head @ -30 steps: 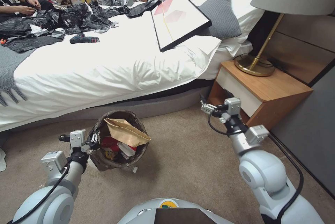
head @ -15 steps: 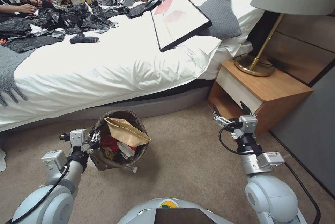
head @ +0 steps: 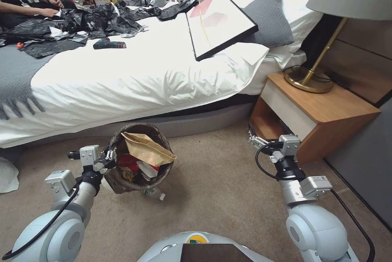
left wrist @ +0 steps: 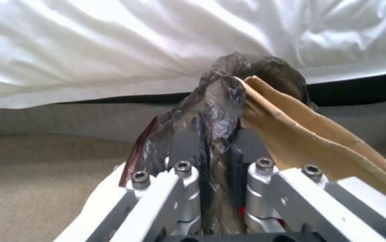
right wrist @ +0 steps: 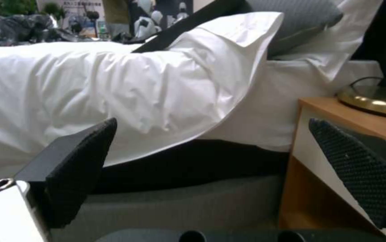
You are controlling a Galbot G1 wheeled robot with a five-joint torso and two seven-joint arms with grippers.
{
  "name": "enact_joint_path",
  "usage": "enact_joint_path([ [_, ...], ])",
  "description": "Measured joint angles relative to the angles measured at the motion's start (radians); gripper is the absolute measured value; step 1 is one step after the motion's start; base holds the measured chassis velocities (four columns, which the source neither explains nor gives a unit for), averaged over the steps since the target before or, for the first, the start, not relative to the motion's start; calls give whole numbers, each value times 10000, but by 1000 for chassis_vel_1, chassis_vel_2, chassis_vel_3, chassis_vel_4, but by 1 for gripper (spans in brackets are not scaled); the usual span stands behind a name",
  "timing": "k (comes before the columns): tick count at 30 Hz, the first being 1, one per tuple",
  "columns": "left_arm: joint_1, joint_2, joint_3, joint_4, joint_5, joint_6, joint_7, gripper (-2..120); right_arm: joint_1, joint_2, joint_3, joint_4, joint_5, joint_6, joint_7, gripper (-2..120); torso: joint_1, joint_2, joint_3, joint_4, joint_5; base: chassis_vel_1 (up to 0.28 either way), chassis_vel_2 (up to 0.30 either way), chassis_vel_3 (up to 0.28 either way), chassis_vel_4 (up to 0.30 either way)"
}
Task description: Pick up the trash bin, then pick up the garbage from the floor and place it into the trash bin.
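The trash bin (head: 122, 182), lined with a dark bag, hangs tilted in front of the bed with my left gripper (head: 109, 158) shut on its near rim. In the left wrist view the left gripper (left wrist: 213, 134) pinches the bag's folded rim (left wrist: 219, 97). Garbage fills the bin: a brown paper bag (head: 147, 150) sticks out on top, with a red wrapper (head: 128, 162) and white tissue (head: 147, 169) below it. A small clear bottle (head: 154, 193) lies at the bin's base on the floor (head: 216, 196). My right gripper (head: 268, 131) stands open and empty beside the nightstand, its pads (right wrist: 83, 161) wide apart.
The white bed (head: 143, 78) runs across behind the bin, bearing a framed picture (head: 220, 16) and black bags (head: 94, 21). The wooden nightstand (head: 326, 110) with a brass lamp (head: 310, 84) stands at the right, a dark wall (head: 367, 164) beside it. Something white (head: 8, 176) lies at far left.
My right arm drew back and down a little beside the nightstand, then held. The head camera has shifted slightly. The left gripper keeps its hold on the bin.
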Motion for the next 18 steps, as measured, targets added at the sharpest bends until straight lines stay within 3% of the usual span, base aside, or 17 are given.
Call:
enact_joint_path([
  [18,-105,19,4,0,-113,18,1,8,-115,143,-23,-227,-215,30,83,100,0,0,0,1,0,57,53,49,52],
])
